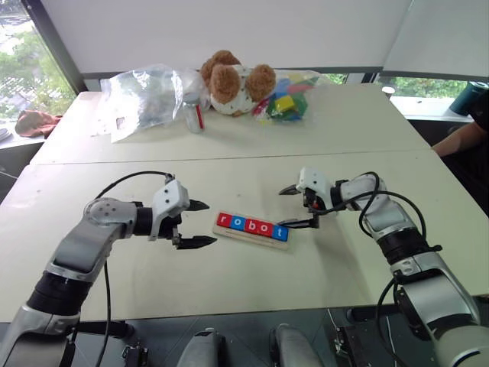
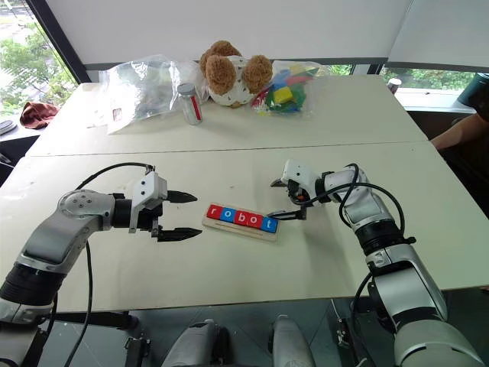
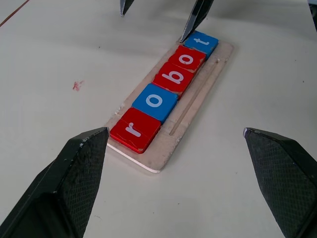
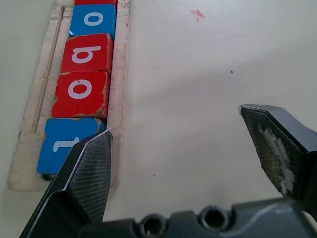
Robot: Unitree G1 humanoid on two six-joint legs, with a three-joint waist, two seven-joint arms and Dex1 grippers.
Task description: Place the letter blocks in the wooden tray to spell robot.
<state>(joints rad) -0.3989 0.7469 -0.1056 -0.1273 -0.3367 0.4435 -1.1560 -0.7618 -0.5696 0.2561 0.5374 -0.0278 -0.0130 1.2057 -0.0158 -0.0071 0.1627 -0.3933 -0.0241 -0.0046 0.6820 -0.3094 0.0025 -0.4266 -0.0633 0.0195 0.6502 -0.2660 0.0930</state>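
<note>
You are looking at the wooden tray (image 1: 253, 233) lying on the white table (image 1: 229, 138), between the two arms. The five letter blocks (image 3: 163, 89) are sitting in it in one row, touching edge to edge and reading r, o, b, o, t: red, blue, red, red, blue.

Your left gripper (image 1: 200, 223) is hovering just beside the tray's r end with its fingers spread wide and pinching nothing. Your right gripper (image 1: 298, 207) is hanging at the t end, fingers also spread wide and empty; one fingertip (image 3: 194, 22) is reaching the edge of the blue t block, though you cannot tell whether it is touching.

Well apart, at the far side of the table, a teddy bear (image 1: 233, 80) is sitting between a clear plastic bag (image 1: 141, 95) and a bag of coloured toy blocks (image 1: 286, 99), with a small bottle (image 1: 193, 113) standing near the bear.
</note>
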